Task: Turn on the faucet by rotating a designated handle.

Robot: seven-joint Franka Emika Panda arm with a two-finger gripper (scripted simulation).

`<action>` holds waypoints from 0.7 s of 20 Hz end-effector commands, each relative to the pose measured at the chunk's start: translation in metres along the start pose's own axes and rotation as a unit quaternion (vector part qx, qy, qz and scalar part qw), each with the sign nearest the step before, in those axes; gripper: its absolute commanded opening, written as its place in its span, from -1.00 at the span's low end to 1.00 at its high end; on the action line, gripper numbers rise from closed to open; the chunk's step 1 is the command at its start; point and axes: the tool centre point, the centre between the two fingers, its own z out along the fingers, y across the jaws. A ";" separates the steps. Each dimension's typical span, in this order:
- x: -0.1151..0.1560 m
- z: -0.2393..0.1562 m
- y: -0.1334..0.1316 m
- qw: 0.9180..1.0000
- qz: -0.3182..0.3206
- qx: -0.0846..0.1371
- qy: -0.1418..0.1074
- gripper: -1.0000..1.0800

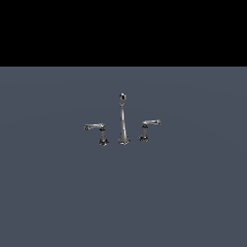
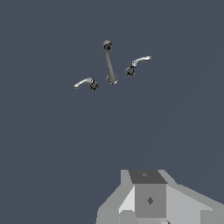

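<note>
The faucet (image 1: 123, 120) is a small chrome set on the grey floor, with a tall tapered spout and a dark tip. The designated handle (image 1: 147, 128) stands at the exterior view's right of the spout, its short lever slanting slightly up. The other handle (image 1: 98, 130), with a longer level lever, stands at the left. In the wrist view the faucet (image 2: 109, 63), the designated handle (image 2: 136, 64) and the other handle (image 2: 86, 83) lie far ahead. My gripper (image 2: 148, 203) shows at the picture's edge, well apart from the faucet. Its fingers are in view.
A plain grey floor (image 1: 58, 193) spreads all round the faucet. Above it the exterior view is black. My arm does not show in the exterior view.
</note>
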 end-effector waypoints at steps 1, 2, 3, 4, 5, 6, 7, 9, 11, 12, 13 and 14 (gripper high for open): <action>0.015 0.019 -0.005 0.999 0.033 0.000 -0.001 -1.00; 0.022 0.026 -0.007 0.999 0.046 0.000 -0.001 -1.00; 0.028 0.034 -0.009 0.998 0.059 0.001 -0.002 -1.00; 0.035 0.041 -0.010 0.997 0.072 0.001 -0.002 -1.00; 0.041 0.048 -0.011 0.996 0.084 0.001 -0.003 -1.00; 0.047 0.055 -0.012 0.995 0.096 0.001 -0.003 -1.00; 0.053 0.062 -0.013 0.994 0.109 0.001 -0.003 -1.00; 0.065 0.076 -0.014 0.991 0.133 0.001 -0.004 -1.00; 0.078 0.089 -0.015 0.988 0.156 0.001 -0.005 -1.00; 0.084 0.096 -0.015 0.986 0.168 0.001 -0.005 -1.00; 0.090 0.103 -0.015 0.984 0.179 0.001 -0.005 -1.00; 0.096 0.110 -0.015 0.982 0.191 0.001 -0.006 -1.00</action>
